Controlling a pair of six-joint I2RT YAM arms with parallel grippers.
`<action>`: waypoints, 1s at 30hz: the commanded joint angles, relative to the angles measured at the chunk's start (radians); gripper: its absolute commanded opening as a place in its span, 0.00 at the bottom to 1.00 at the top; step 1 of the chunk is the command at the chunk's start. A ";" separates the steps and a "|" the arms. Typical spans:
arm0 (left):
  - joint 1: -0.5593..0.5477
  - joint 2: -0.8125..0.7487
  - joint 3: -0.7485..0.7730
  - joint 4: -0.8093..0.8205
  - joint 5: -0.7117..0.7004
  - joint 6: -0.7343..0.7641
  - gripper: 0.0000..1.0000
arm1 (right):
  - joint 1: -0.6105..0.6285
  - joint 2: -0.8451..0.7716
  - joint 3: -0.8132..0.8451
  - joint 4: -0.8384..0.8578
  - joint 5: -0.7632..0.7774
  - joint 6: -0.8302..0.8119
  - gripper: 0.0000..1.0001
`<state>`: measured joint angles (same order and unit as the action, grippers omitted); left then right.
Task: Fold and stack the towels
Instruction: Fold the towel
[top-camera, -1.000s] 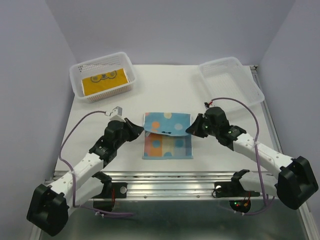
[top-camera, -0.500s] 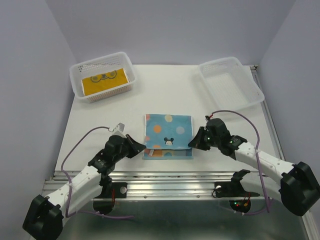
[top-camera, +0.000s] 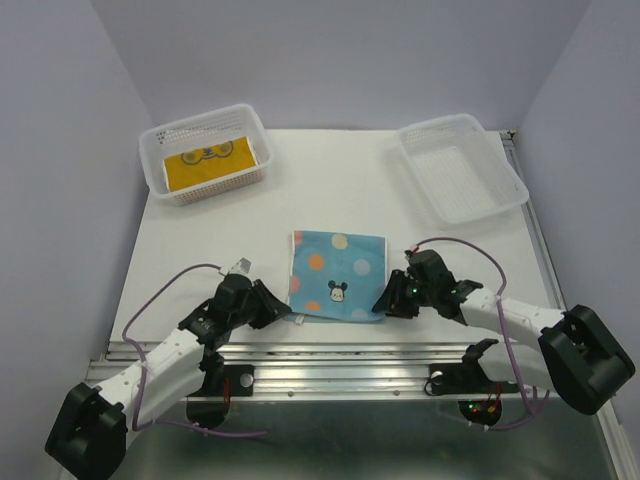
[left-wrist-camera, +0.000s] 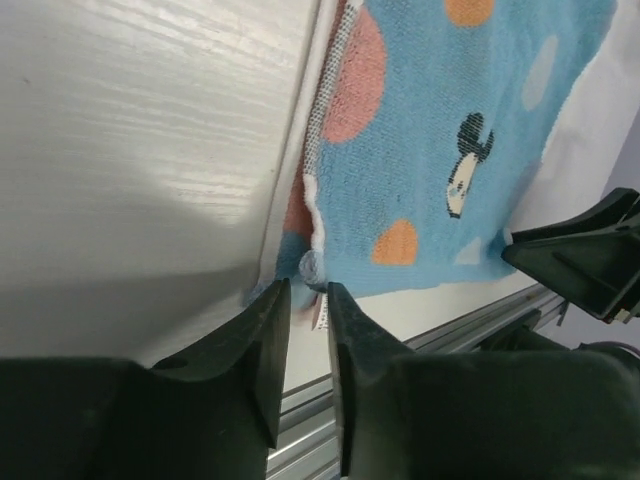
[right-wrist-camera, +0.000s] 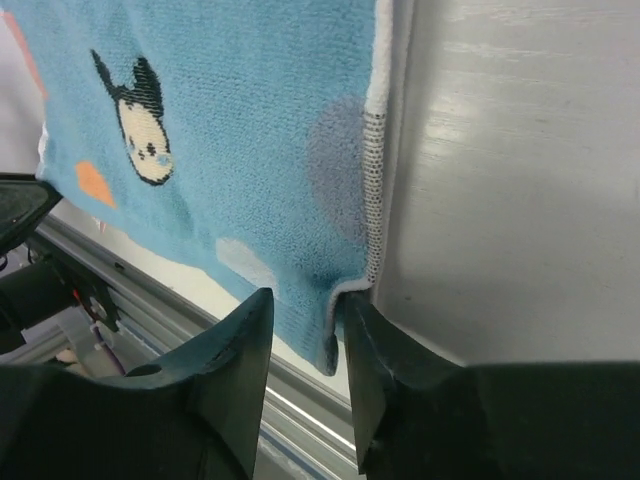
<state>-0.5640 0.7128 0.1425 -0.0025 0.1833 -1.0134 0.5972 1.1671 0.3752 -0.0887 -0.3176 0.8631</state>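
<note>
At near edge of white table (top-camera: 330, 180): folded light-blue dotted terry towel (top-camera: 337, 276).
Left gripper (left-wrist-camera: 308, 290), right gripper (right-wrist-camera: 305, 300): slightly apart around its corners.
Risk: retreating jaws snag corners, unfolding it.

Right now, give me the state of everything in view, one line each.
blue dotted towel, folded, lying flat
left basket, holding one towel
mustard towel, folded, lying in that basket
right basket, empty
left gripper, jaws slightly apart at the blue towel's near-left corner
right gripper, jaws slightly apart around its near-right corner
</note>
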 joint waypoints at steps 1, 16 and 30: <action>-0.004 -0.021 0.081 -0.114 -0.016 0.013 0.42 | 0.009 -0.021 -0.004 0.046 -0.044 -0.021 0.46; 0.009 0.388 0.521 -0.073 -0.272 0.257 0.97 | -0.030 0.066 0.376 -0.201 0.440 -0.232 1.00; 0.136 0.947 0.856 -0.004 -0.125 0.415 0.66 | -0.163 0.497 0.669 -0.160 0.479 -0.384 0.60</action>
<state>-0.4393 1.6241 0.9493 -0.0292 -0.0139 -0.6609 0.4511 1.6360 0.9886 -0.2752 0.1429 0.5220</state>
